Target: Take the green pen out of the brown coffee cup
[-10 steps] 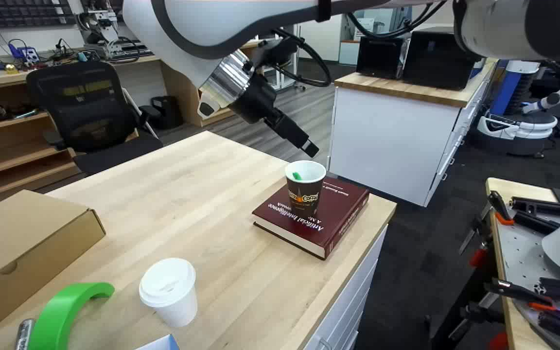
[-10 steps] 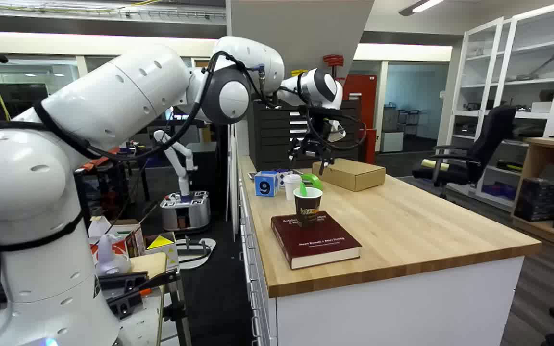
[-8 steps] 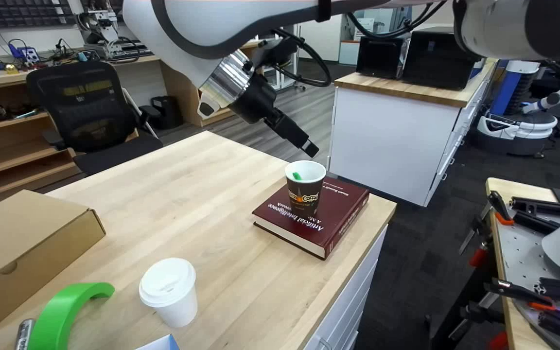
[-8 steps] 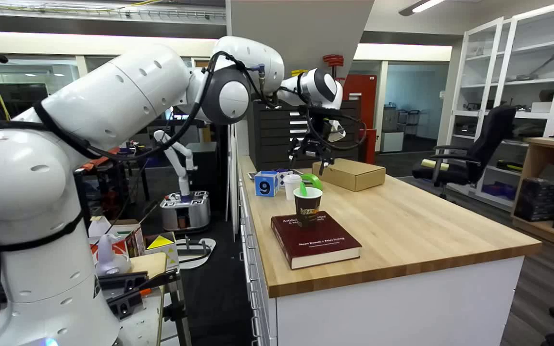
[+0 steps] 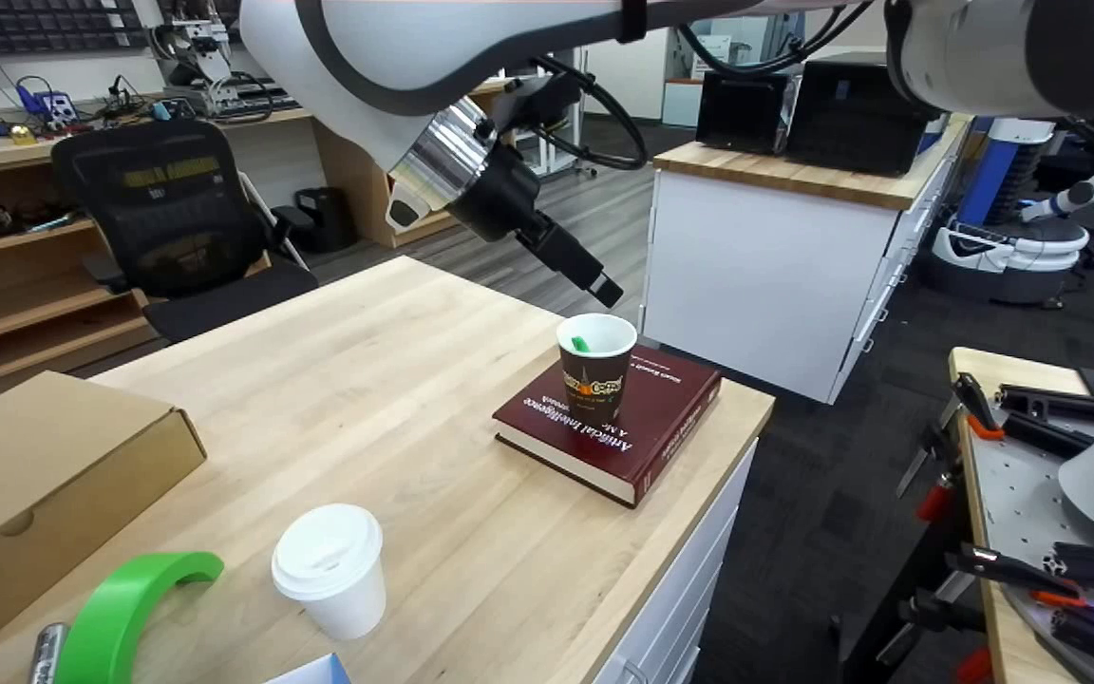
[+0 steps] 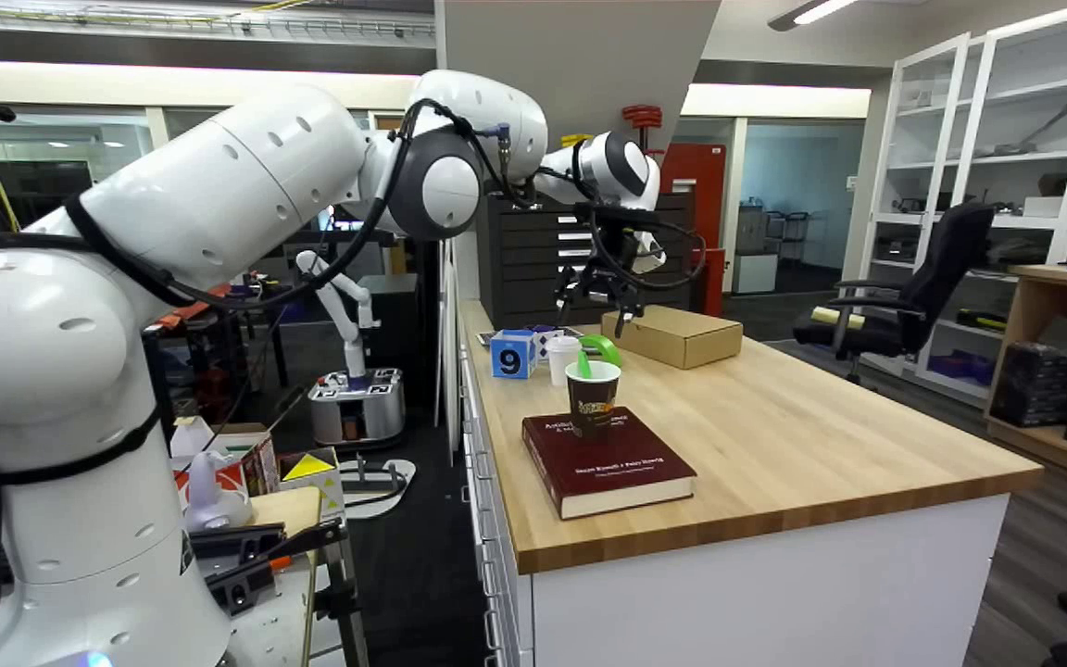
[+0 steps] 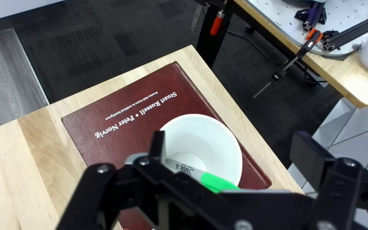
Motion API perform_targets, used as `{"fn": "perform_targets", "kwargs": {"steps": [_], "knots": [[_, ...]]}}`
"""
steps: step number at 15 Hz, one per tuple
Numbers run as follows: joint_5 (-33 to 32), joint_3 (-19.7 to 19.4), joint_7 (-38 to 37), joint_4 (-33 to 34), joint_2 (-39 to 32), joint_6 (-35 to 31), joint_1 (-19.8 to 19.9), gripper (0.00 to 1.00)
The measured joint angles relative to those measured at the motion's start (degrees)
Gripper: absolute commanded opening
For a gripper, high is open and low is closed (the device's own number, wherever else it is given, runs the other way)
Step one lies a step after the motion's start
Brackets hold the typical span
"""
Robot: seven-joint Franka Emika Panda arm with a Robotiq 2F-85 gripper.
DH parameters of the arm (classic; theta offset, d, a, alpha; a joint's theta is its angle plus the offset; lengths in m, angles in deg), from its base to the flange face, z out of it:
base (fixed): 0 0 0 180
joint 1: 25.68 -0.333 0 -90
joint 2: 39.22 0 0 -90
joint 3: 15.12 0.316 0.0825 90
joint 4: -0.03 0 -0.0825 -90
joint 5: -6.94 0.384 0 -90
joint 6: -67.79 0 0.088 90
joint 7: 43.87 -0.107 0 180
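Observation:
The brown coffee cup (image 5: 594, 388) stands upright on a dark red book (image 5: 669, 391), and it also shows in an exterior view (image 6: 593, 408). The green pen (image 7: 217, 182) leans inside the cup, grey barrel toward the bottom and green cap near the rim. Its cap shows in both exterior views (image 5: 580, 344) (image 6: 583, 363). In the wrist view my gripper (image 7: 233, 147) is open and empty, its fingers wide apart. One finger overlaps the cup's rim in that view; the other lies to the right of the cup. In an exterior view the gripper (image 5: 607, 291) hangs above the cup, apart from it.
A white lidded cup (image 5: 330, 570), a bright green curved object (image 5: 120, 617), a cardboard box (image 5: 44, 484) and a blue cube marked 9 (image 6: 512, 354) stand on the same wooden table (image 5: 367, 408). The book lies close to the table's corner and edge.

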State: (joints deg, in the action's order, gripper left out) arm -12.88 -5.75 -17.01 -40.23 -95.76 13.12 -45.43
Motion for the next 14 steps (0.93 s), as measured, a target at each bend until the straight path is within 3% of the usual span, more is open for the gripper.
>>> {"fn": "perform_targets", "kwargs": {"steps": [14], "knots": [[0.0, 0.0, 0.0, 0.3, 0.0, -0.1, -0.8, 1.00]]}}
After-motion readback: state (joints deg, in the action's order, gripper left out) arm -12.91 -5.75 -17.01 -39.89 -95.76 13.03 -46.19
